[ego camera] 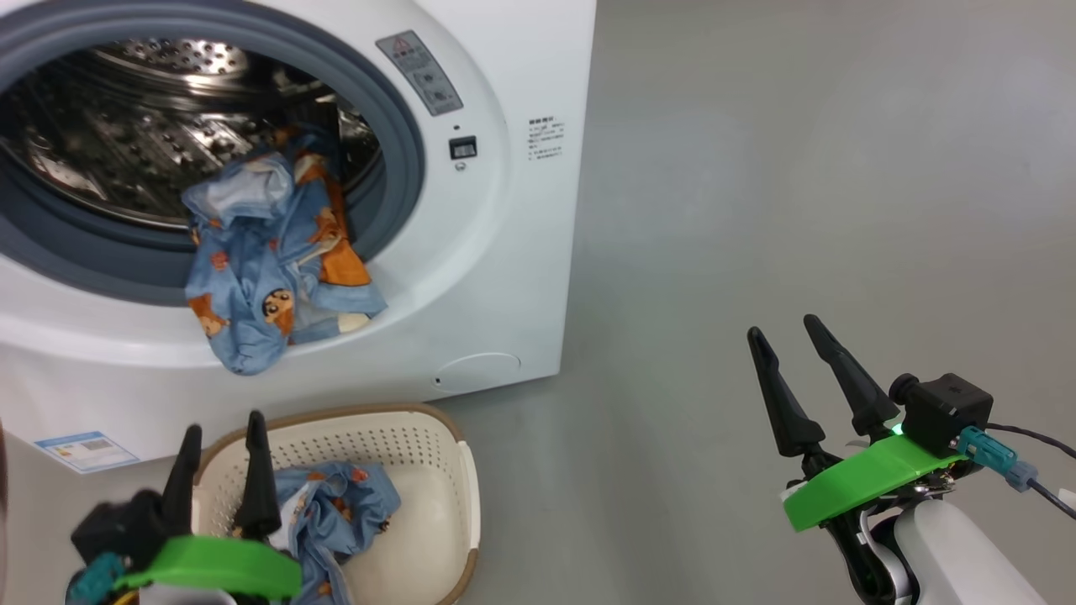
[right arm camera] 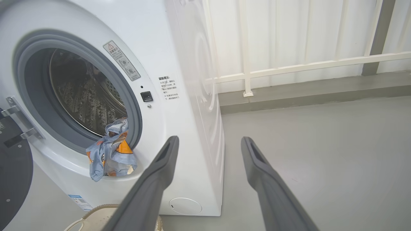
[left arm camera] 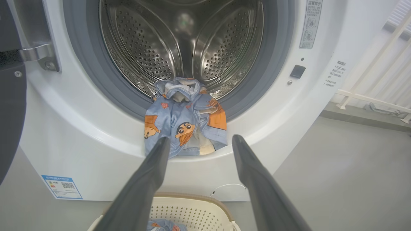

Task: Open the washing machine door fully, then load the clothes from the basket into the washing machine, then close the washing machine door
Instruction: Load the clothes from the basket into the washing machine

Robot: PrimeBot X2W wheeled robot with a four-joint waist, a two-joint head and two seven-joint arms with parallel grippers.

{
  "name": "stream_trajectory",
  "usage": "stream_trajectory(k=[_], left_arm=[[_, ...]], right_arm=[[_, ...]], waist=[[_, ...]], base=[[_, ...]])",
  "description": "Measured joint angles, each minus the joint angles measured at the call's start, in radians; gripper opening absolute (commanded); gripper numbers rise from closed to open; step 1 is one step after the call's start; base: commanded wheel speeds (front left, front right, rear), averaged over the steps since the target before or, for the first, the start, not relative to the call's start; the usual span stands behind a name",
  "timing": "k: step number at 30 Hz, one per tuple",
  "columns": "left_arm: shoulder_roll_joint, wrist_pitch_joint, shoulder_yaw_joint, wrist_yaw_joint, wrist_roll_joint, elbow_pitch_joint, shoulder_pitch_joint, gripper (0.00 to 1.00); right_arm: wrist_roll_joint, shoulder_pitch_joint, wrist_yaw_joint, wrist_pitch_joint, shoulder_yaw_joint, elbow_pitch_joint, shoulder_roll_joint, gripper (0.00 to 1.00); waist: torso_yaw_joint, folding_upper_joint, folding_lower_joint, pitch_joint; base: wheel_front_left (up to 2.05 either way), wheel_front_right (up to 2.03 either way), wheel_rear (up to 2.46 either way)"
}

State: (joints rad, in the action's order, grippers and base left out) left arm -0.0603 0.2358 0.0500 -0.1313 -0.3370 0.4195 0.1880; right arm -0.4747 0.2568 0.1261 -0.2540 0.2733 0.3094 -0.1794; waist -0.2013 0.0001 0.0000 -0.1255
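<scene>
Looking down from the robot's head, a white washing machine [ego camera: 504, 277] fills the ten o'clock part of the view, its steel drum [ego camera: 126, 143] open behind a grey seal [ego camera: 403, 168]. The door [left arm camera: 11, 112] is swung wide open. The left wrist view shows its black edge at nine o'clock, hinged to the machine's front.

The clothes [ego camera: 269, 269], light blue with orange cartoon figures, are in two places. One piece hangs out of the drum at its five o'clock edge, draped over the seal and down the white front. A second piece [ego camera: 336, 512] lies bunched in the basket [ego camera: 445, 504], near its middle. The cream basket stands on the grey floor [ego camera: 799, 168] just in front of the machine, at seven o'clock in the head view.

The left gripper [ego camera: 224, 422] hovers over the basket's nine o'clock rim, fingers spread apart and empty. The right gripper [ego camera: 783, 326] sits at four o'clock over bare floor, well apart from the machine, fingers spread and holding nothing. A blue label [ego camera: 84, 451] sticks to the machine's lower front at eight o'clock.
</scene>
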Motion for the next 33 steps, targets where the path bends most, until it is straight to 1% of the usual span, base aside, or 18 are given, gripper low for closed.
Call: stream_trajectory(k=[5, 9, 22, 27, 33], left_arm=[[-0.021, -0.02, -0.019, 0.0, -0.06, 0.09, 0.088, 1.0], [-0.055, -0.021, -0.043, 0.0, -0.066, 0.195, 0.158, 1.0], [-0.16, -0.014, -0.067, 0.0, -0.087, 0.519, 0.45, 1.0], [-0.207, -0.007, -0.059, 0.0, -0.094, 0.606, 0.553, 1.0], [-0.243, 0.002, -0.059, 0.002, -0.092, 0.686, 0.65, 1.0]], right_arm=[[0.0, 0.002, 0.0, 0.0, -0.001, -0.009, 0.002, 1.0], [0.002, 0.017, 0.0, 0.0, -0.001, -0.018, 0.018, 1.0], [0.012, 0.086, 0.0, 0.0, 0.002, -0.049, 0.065, 1.0], [0.013, 0.104, 0.0, 0.0, 0.002, -0.06, 0.088, 1.0], [0.014, 0.109, 0.0, 0.0, -0.001, -0.071, 0.107, 1.0]], waist=[[-0.016, 0.0, 0.0, -0.035], [-0.03, 0.0, 0.0, -0.073], [-0.09, 0.0, -0.0001, -0.234], [-0.12, 0.0, 0.0, -0.301], [-0.159, 0.0, 0.0, -0.371]], base=[[0.0, 0.0, 0.0], [0.0, 0.0, 0.0], [0.0, 0.0, 0.0], [0.0, 0.0, 0.0], [0.0, 0.0, 0.0]])
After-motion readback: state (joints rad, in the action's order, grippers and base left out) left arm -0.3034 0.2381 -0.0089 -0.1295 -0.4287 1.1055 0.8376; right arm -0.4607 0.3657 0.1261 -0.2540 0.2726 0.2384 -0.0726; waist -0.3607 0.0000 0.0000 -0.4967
